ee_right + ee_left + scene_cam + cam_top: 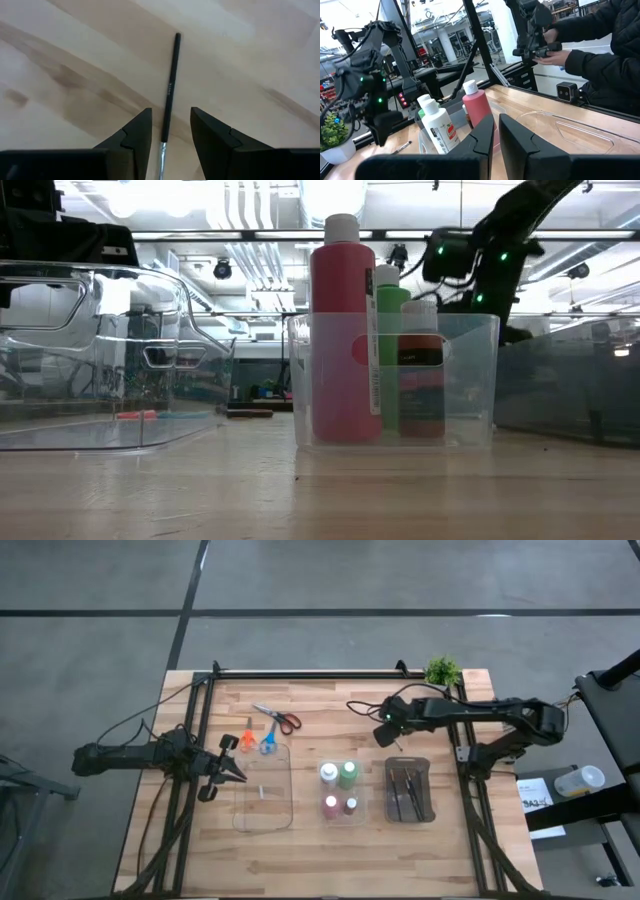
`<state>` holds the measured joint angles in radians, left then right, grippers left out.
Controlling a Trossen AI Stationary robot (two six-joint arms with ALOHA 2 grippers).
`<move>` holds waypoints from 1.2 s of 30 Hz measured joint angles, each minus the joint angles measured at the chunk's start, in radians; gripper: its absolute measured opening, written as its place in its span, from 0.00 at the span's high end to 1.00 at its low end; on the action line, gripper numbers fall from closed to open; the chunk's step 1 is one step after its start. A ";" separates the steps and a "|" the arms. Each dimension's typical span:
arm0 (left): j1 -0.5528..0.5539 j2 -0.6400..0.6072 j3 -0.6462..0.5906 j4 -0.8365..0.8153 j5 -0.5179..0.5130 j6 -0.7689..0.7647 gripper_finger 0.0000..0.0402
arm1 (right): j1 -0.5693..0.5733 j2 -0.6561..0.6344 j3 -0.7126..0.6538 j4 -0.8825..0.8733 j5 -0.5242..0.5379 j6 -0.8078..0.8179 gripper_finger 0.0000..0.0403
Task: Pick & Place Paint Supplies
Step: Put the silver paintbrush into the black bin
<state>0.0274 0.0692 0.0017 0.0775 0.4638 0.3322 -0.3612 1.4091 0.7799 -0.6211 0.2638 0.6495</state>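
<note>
A thin black paintbrush (170, 85) lies flat on the wooden table. My right gripper (170, 137) hangs over it, pointing steeply down, open, one finger on each side of the brush's lower shaft and not touching it. In the high view this gripper (385, 732) is left of the plant and beyond the dark grey tray (409, 790), which holds more brushes. Several paint bottles (339, 788) stand in a small clear bin. Red (281, 719), orange (246, 735) and blue (268, 741) scissors lie far of the clear tray (263, 787). My left gripper (228, 768) waits at the left, level, its fingers a narrow gap apart with nothing between them.
A small potted plant (442, 671) stands at the far right corner. Black frame rails run along the table's left, right and far sides. In the left wrist view a person in a dark jacket (605, 55) stands beyond the table, holding a device.
</note>
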 joint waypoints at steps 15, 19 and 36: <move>0.000 0.000 0.000 0.000 0.000 0.000 0.91 | -0.048 0.155 0.000 0.082 -0.057 -0.061 0.67; 0.000 0.000 0.000 0.000 0.000 0.000 0.91 | -0.053 0.174 0.000 0.083 -0.059 -0.060 0.67; 0.000 0.000 0.000 0.000 0.000 0.000 0.91 | -0.073 0.198 0.003 0.085 -0.097 -0.056 0.82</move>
<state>0.0273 0.0692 0.0021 0.0772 0.4637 0.3321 -0.4347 1.6070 0.7826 -0.5359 0.1671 0.5938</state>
